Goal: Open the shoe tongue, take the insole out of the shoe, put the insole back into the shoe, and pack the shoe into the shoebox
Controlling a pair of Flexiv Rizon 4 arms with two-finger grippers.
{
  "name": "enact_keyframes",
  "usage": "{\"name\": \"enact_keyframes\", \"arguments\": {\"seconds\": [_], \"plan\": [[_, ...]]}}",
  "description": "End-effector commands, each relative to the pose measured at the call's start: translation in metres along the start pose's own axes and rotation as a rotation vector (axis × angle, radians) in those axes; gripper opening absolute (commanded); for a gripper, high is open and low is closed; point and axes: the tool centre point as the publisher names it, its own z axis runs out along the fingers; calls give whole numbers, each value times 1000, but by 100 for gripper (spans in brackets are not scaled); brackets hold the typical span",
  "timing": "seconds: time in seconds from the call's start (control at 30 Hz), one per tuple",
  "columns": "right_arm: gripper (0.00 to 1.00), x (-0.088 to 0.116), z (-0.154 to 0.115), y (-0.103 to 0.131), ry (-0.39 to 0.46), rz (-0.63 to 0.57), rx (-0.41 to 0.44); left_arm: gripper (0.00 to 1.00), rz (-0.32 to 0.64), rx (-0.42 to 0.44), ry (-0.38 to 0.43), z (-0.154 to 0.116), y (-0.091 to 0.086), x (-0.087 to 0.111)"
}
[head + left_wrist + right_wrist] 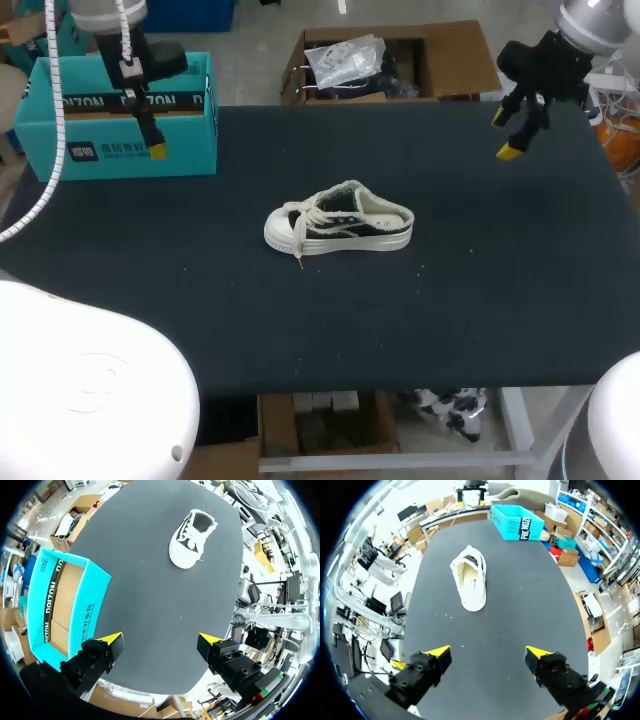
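Partly covered in the head view by the left arm and its white cable: shoebox [185, 140], teal, open-topped, at the far left corner of the table [480, 300]; brown inside, as seen from the left wrist. Half hidden from the head camera, one yellow tip only showing: left claw [161, 642], hanging above the shoebox's near wall, tips spread wide, gripping nothing. Likewise spread and empty: right claw [487, 653], hanging over the far right part of the table, well apart from the shoe [338, 222]. Seen only through the opening, from the right wrist: insole [469, 576], tan, lying inside the shoe, its front end lost under the lacing. Too small to make out: tongue. Position of the shoe: low white-and-dark canvas sneaker, upright on its sole near the middle of the table, apart from both claws and the shoebox. Long axis: across the table, side to side; toe toward the left arm's side, heel toward the right arm's. Loose: laces [318, 208], one end trailing onto the table by the toe.
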Motion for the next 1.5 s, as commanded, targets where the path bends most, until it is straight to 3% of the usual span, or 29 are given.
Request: {"name": "enact_keyframes", "arguments": {"seconds": [0.03,0.1,0.17,0.2,0.67,0.73,0.87,1.0,1.17,1.5], "plan": [[100,10,26,5,-19,4,-82,100,-111,-41,-1,8,-17,5],[100,16,35,10,-5,13,-115,100,-168,-56,-28,11,-19,9],[100,20,40,13,12,18,-149,100,-241,-163,-109,14,-24,13],[100,20,40,13,12,18,-149,100,-217,-205,-132,13,-25,15],[100,20,40,13,12,18,-149,100,-217,-205,-132,13,-25,15],[100,20,40,13,12,18,-149,100,-312,-191,-122,10,-35,17],[100,21,53,17,4,35,-160,100,-413,-151,-6,11,-51,18],[100,26,72,22,-11,47,-242,100,-527,-124,34,15,-65,28],[100,32,96,30,-10,72,-293,100,-661,-118,-15,20,-82,42],[100,41,129,39,7,82,-356,100,-705,-102,-42,33,-125,70]]}}
